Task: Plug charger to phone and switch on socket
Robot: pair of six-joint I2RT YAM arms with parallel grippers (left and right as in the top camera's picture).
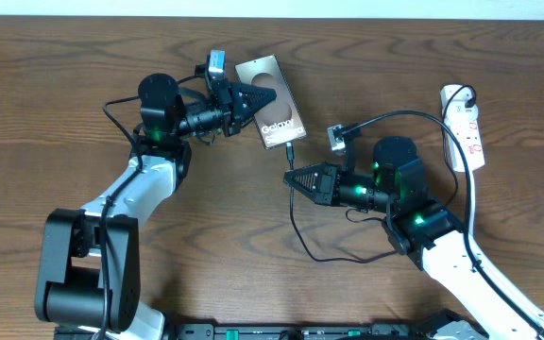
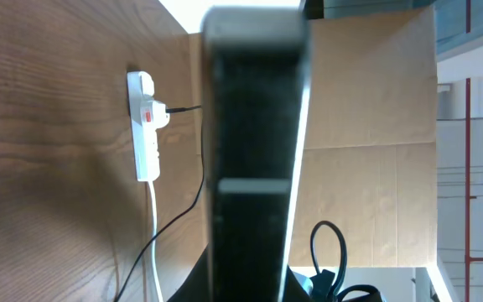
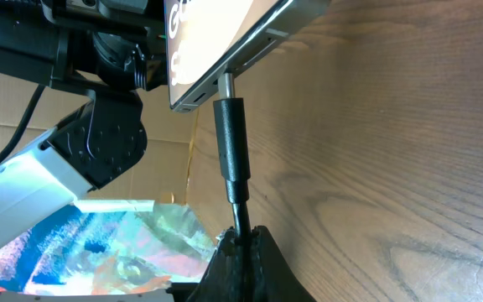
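Observation:
The phone (image 1: 274,106) is held tilted above the table at the back centre, and my left gripper (image 1: 256,97) is shut on its upper left side. From the left wrist it shows edge-on as a dark slab (image 2: 254,151) between the jaws of my left gripper (image 2: 250,289). My right gripper (image 1: 292,177) is shut on the charger cable just behind the black plug (image 3: 231,138). The plug's metal tip (image 3: 225,81) reaches into the phone's bottom edge (image 3: 241,38). The white socket (image 1: 463,123) lies at the far right, apart from both grippers.
The charger's cable (image 1: 296,227) loops over the table in front of my right arm. The socket's white cord (image 1: 471,203) runs toward the front. A cardboard wall (image 2: 367,143) stands past the table's edge. The socket (image 2: 143,126) also shows in the left wrist view.

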